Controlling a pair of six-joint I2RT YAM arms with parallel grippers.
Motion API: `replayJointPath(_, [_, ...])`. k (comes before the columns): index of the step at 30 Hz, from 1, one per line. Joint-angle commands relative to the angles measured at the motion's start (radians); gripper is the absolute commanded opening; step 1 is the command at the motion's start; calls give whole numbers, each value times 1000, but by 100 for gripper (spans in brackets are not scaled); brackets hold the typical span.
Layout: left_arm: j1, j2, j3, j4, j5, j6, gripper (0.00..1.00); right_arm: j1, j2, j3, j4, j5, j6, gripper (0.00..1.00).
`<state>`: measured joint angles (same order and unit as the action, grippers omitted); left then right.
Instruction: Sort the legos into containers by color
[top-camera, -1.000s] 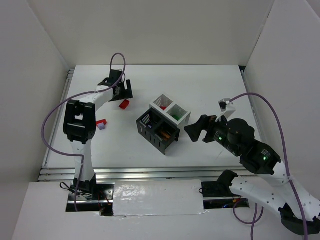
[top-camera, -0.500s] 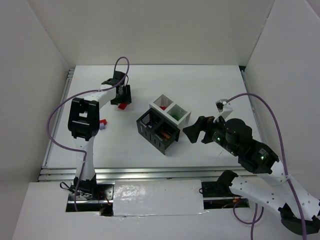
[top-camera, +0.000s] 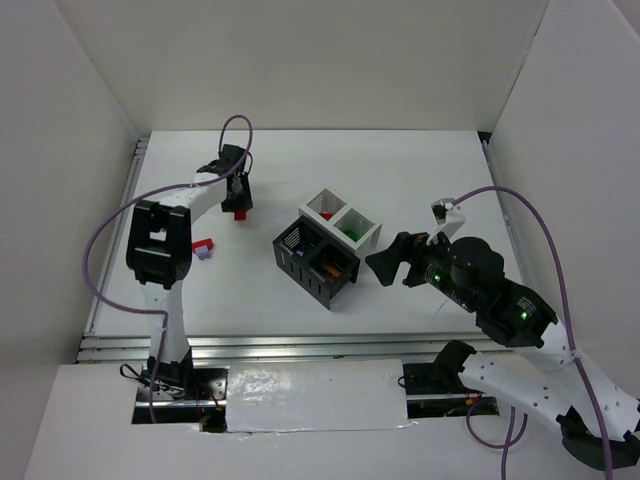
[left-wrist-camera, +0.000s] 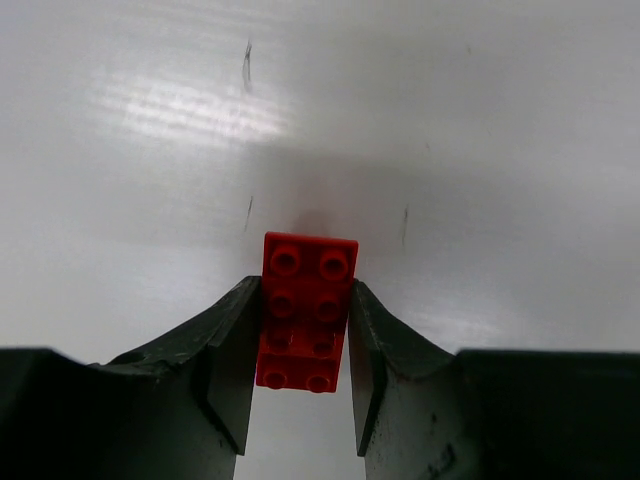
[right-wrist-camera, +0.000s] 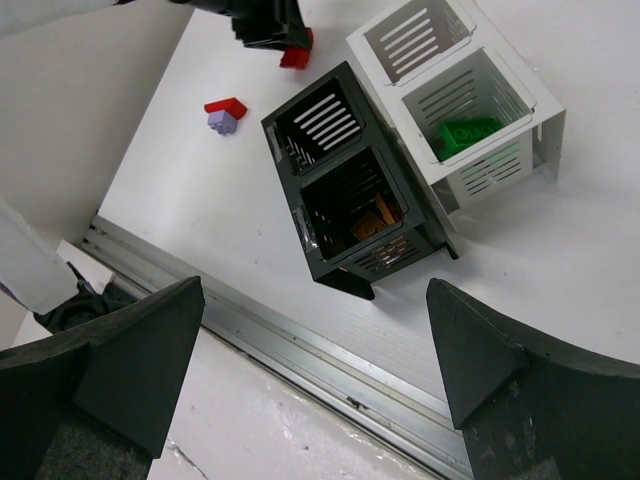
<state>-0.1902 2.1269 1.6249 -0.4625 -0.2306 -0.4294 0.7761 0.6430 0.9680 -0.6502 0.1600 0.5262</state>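
Observation:
My left gripper (top-camera: 238, 202) is down on the table left of the containers, shut on a red lego (left-wrist-camera: 305, 310) that stands between its two fingers and also shows as the red lego (top-camera: 240, 212) under it. The containers (top-camera: 290, 258) form a 2x2 cluster mid-table, two white at the back and two black in front. A green lego (right-wrist-camera: 465, 132) lies in a white container (right-wrist-camera: 500, 165), and an orange-brown lego (right-wrist-camera: 375, 220) in a black container (right-wrist-camera: 300, 215). My right gripper (top-camera: 385, 262) hovers open, right of the cluster, with nothing between its fingers (right-wrist-camera: 130, 345).
A loose red lego (top-camera: 204, 244) and a light purple lego (top-camera: 203, 254) lie together on the table left of the containers; they also show as a red lego (right-wrist-camera: 228, 106) and a purple lego (right-wrist-camera: 222, 122). A metal rail (right-wrist-camera: 300, 350) runs along the near table edge. White walls enclose the table.
My left gripper came over the red lego and its jaws went from wide open to shut on it. The right arm barely shifted.

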Motion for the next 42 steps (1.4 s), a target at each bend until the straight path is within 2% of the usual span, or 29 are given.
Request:
replayJointPath(1, [-2,-244,-95,143,68,-52,0,-5,-11,-2,8,19,-8,100])
replayJointPath(6, [-84,-500,-282,430,191,-42,0,-8,-16,-14,11,18,-2,100])
replayJointPath(7, [-100,-519,-298,509,221,-36,0,-11,-19,-15,12,9,1,100])
replayJointPath(9, [-145,-545,-310,564,273,-22,0,-11,-22,-22,17,-2,5,100])
replayJointPath(11, [-196,-532,-283,593,346,-9,0,-11,-23,-18,12,-2,8,100])
replayJointPath(17, [-322,-418,-142,524,286,20,0,-12,-36,-9,1,-5,8,100])
replayJointPath(22, [-354,-389,-155,544,246,-3,4,-11,-51,-8,-19,3,8,100])
replayJointPath(26, [-356,-397,-209,584,270,-8,22,-14,-59,-8,-26,6,5,100])
replayJointPath(30, [-356,-387,-215,575,273,-6,35,-11,-59,-14,-16,3,5,100])
replayJointPath(31, [-356,-387,-218,576,277,-8,46,-14,-57,-15,-12,1,5,100])
replayJointPath(35, [-357,-398,-237,582,283,-6,69,-11,-51,-15,-11,-4,5,100])
replayJointPath(38, [-357,-413,-255,587,293,-2,82,-11,-52,-15,-11,0,6,100])
replayJointPath(42, [-357,-443,-281,579,255,-11,84,-11,-51,-14,-12,6,5,100])
